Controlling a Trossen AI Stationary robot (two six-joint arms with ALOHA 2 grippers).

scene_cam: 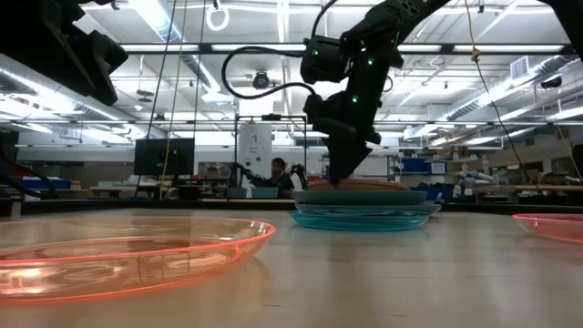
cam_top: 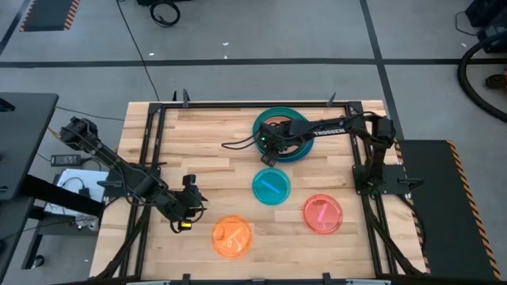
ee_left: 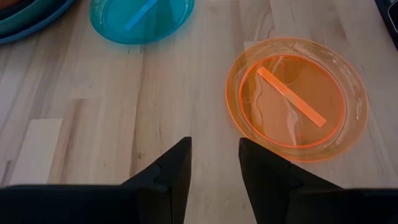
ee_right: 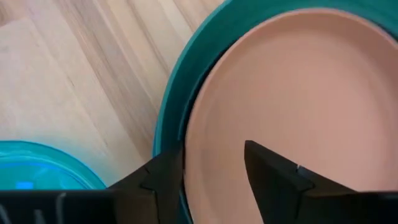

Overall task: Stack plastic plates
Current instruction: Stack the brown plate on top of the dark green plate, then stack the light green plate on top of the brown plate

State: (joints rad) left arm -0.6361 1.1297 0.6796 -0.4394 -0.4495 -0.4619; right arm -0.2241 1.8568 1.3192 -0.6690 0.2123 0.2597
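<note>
Right gripper (cam_top: 269,147) hangs over the stack (cam_top: 295,150) at 12 o'clock, jaws parted, peach plate (ee_right: 298,106) on top. Left gripper (cam_top: 190,207) open, idle at 8 o'clock. 3 small plates loose: cyan (cam_top: 271,188), pink (cam_top: 323,214), orange (cam_top: 231,236). Probably light, stiff, slick; pinch the rim.

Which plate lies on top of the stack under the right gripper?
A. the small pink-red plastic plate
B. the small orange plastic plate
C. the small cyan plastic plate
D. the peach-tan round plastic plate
D: the right wrist view shows the peach-tan round plastic plate uppermost, inside the teal rim, under the right gripper.
</note>
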